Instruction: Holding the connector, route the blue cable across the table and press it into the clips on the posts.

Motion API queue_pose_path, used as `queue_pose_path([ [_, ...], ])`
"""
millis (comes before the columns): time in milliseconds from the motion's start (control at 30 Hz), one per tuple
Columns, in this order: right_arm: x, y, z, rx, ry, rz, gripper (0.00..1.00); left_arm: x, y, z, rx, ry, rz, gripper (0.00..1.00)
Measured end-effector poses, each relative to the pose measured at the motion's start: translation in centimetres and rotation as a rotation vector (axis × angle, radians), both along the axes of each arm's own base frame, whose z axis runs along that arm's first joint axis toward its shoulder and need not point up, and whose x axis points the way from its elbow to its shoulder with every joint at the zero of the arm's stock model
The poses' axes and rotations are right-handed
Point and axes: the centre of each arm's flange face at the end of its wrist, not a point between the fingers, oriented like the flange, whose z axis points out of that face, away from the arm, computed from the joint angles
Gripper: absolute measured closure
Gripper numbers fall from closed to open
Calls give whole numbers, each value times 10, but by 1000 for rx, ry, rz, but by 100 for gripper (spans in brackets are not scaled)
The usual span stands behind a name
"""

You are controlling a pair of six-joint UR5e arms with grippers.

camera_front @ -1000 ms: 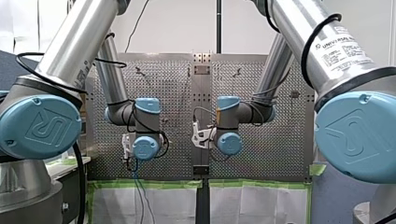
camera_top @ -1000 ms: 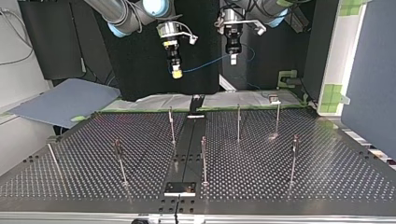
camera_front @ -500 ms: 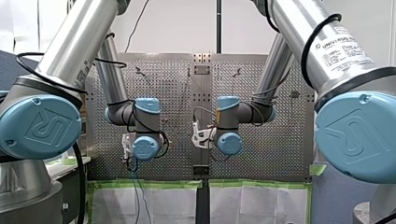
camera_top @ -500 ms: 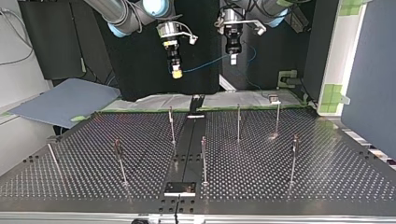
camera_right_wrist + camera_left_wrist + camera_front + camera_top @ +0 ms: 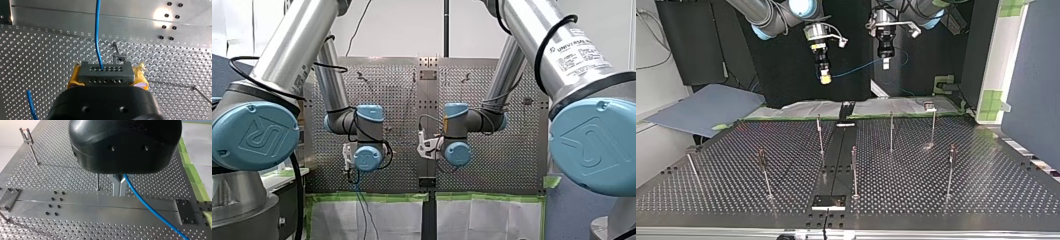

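My right gripper [image 5: 824, 76] hangs above the table's far edge at the top view's left. Its yellow pads [image 5: 140, 75] are shut on a grey connector [image 5: 105, 72] with rows of holes. The blue cable [image 5: 97, 32] leaves the connector's top and runs through the air [image 5: 856, 68] to my left gripper [image 5: 885, 62], which hangs beside it. In the left wrist view the metal fingers [image 5: 116, 185] are pressed together on the cable [image 5: 150, 207], which trails away below. Thin posts [image 5: 891, 131] with clips stand on the perforated table [image 5: 986, 180].
A flat metal rail [image 5: 836, 155] runs down the table's middle. One clip post [image 5: 118, 57] stands just ahead of the connector, another [image 5: 97, 182] beside my left fingers. Slack cable [image 5: 362, 205] hangs over the taped white cloth [image 5: 482, 215] at the table's edge.
The slack loop of blue cable under my left arm sways slightly. Both arms and grippers stay where they were.
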Motion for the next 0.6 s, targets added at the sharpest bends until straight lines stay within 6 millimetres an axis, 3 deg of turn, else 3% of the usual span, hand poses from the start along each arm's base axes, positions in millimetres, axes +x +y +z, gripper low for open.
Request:
queue_pose_path([
  [267,1,-1,1,-3,-3,-1,100,11,-13,3,-8,-25,-24,100],
  [600,1,-2,1,-3,-3,-1,100,13,-15,4,-10,-29,-27,100],
])
